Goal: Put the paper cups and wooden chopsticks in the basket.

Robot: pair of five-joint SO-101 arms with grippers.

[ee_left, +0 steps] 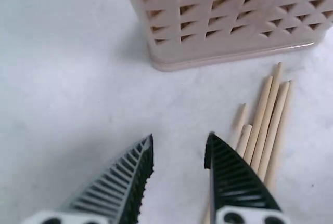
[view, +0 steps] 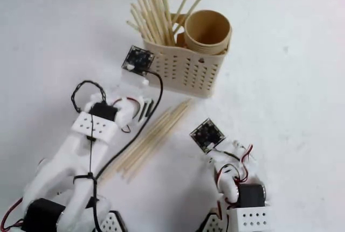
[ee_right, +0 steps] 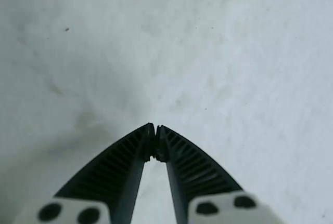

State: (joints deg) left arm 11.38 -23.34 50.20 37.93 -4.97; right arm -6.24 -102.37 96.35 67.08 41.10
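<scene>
two white arms come up from the near edge of the white table (view: pixel 302 81), the left from about seven o'clock and the right from about five. the right gripper (ee_right: pixel 154 128) hangs over bare tabletop, its black jaws pressed together with nothing between them. the left gripper (ee_left: pixel 179 138) sits low to the table, jaws parted by a moderate gap and holding nothing; one finger (ee_left: pixel 229 177) is just beside the ends of the loose chopsticks (view: pixel 153 138). that bundle lies flat near the table's centre, running from seven o'clock toward one, its far ends close to the basket's foot, and a black cable (view: pixel 162 95) curves alongside it. the perforated basket (view: pixel 186 70) stands upright toward twelve o'clock, with stacked paper cups (view: pixel 207 30) at its three o'clock end and a fan of chopsticks (view: pixel 153 14) at its nine o'clock end.
</scene>
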